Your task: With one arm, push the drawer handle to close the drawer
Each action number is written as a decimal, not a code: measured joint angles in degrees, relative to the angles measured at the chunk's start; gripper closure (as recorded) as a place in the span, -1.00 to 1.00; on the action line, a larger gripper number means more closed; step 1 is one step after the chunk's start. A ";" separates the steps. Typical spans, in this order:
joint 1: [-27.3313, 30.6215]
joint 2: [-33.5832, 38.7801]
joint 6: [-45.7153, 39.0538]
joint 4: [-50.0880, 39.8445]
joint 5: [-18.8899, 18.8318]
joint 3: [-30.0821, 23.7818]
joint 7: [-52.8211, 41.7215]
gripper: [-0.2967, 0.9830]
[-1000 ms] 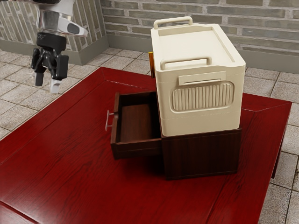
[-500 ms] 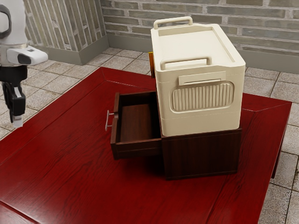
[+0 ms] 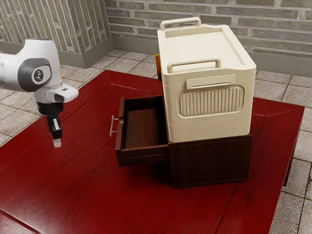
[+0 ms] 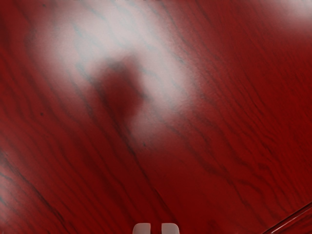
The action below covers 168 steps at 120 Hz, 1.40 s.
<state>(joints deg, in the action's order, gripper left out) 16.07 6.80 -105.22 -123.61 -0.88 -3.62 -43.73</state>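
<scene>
My gripper (image 3: 57,142) points down over the red table at the exterior view's left, apart from the drawer handle (image 3: 112,126). In the wrist view, the gripper (image 4: 156,228) shows its two pale fingertips with a narrow gap and nothing between them, so it is open. The dark wooden drawer (image 3: 142,152) stands well out of its cabinet (image 3: 210,163), its thin metal handle on the front facing the exterior view's left. The inside of the drawer appears bare.
A cream box (image 3: 209,129) with two top handles rests on the cabinet. Behind it, a small orange-yellow item (image 3: 158,67) is partly hidden. The glossy red table (image 3: 97,195) stretches beneath the arm and around the cabinet.
The hand first swung toward the exterior view's left, then came back rightward and lower, and it has turned so its fingers overlap from the side. Drawer and box have stayed put.
</scene>
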 joint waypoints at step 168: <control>-4.89 -28.73 -5.33 29.69 -2.33 -7.29 -19.84 0.69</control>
<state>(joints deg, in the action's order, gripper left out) 11.18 -21.93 -110.54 -93.92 -3.21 -10.91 -63.58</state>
